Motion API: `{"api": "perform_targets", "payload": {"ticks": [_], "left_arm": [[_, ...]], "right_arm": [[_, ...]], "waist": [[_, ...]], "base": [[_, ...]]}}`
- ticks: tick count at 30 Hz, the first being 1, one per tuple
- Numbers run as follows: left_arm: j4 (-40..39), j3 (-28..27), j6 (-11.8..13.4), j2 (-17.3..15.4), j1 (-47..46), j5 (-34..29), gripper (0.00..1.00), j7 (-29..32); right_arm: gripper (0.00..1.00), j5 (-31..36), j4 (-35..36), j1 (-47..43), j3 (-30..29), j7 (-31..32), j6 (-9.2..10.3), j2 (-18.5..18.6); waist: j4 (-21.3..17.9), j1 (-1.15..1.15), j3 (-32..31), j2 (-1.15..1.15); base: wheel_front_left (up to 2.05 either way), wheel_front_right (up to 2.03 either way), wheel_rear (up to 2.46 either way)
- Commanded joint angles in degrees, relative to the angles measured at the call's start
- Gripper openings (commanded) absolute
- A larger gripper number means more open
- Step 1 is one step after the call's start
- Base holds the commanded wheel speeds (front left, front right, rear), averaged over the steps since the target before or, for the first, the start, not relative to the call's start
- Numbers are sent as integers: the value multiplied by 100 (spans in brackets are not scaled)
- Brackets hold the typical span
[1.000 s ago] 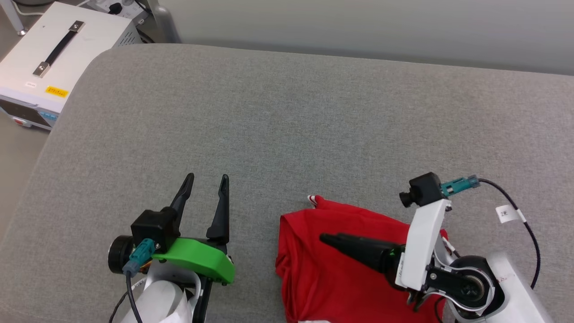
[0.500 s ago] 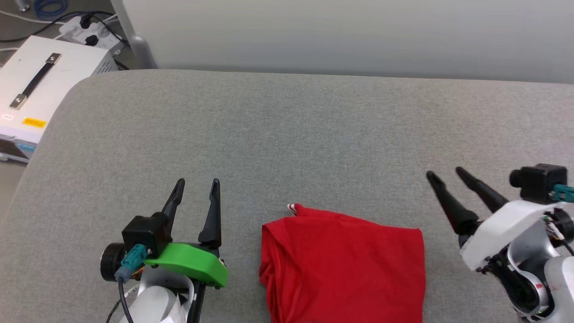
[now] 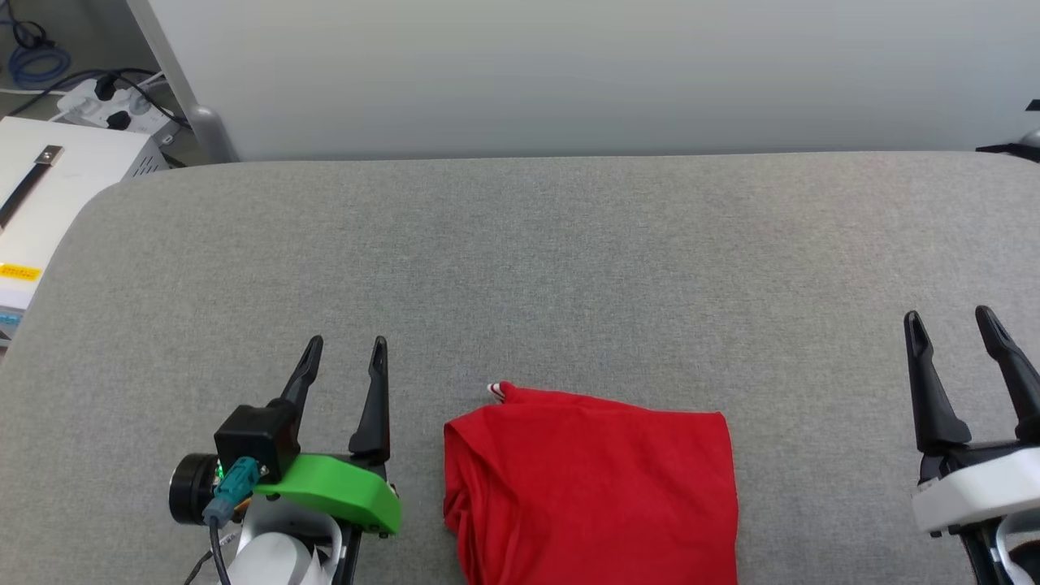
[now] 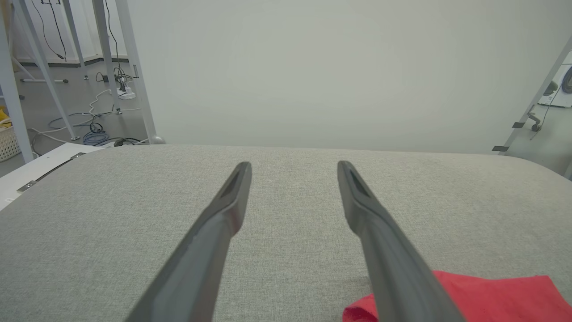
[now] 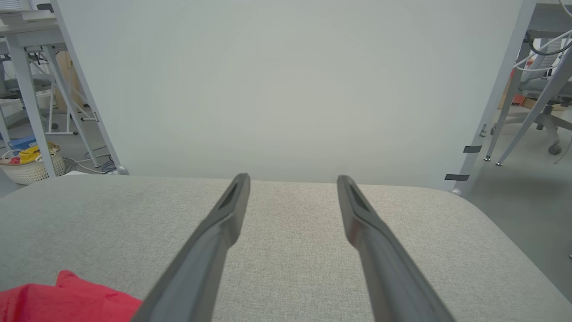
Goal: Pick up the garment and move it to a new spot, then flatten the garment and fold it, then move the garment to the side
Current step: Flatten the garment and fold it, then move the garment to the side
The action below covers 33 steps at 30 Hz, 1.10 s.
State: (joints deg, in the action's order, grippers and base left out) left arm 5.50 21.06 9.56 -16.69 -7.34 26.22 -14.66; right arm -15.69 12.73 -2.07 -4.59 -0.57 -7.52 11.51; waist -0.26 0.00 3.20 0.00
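The garment (image 3: 593, 487) lies folded into a red rectangle on the grey padded table (image 3: 569, 260), at the near edge of the head view; a bit of red-white trim pokes out at its far left corner. Its lettering and number are hidden. My left gripper (image 3: 343, 349) stands open just left of it, touching nothing. Well to its right, my right gripper (image 3: 949, 321) is open and empty too. The left wrist view has the garment (image 4: 491, 295) at lower right beside the open left gripper (image 4: 292, 166). In the right wrist view the garment (image 5: 67, 297) lies lower left of the right gripper (image 5: 292, 179).
A white equipment case (image 3: 41, 203) with a black handle stands off the table's far left corner, beside cables and a power strip (image 3: 106, 110). A pale wall panel (image 3: 569, 73) runs along the far edge. Metal frame legs and a basket (image 5: 27, 165) stand on the floor beyond.
My right gripper has lifted off the garment and swung out to the right, fingers now pointing away. The head camera has tilted up and turned. The garment lies still.
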Motion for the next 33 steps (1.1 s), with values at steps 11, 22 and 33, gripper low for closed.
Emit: {"api": "perform_targets", "payload": {"ticks": [11, 22, 33], "left_arm": [[90, -171, 33, -60, 502, -34, 100, -33], [91, -223, 6, -21, 506, -83, 100, -34], [-171, -399, -38, 86, 218, -258, 100, -34]], "right_arm": [[100, 250, 307, -813, 134, -33, 3, -222], [100, 197, 415, -867, 133, 110, 3, -248], [100, -1775, -556, -845, -409, 1475, 3, -15]], "waist": [[-112, 0, -316, 0], [-30, 0, -209, 0], [219, 0, 259, 0]], "base": [[0, 0, 0], [0, 0, 0], [0, 0, 0]]}}
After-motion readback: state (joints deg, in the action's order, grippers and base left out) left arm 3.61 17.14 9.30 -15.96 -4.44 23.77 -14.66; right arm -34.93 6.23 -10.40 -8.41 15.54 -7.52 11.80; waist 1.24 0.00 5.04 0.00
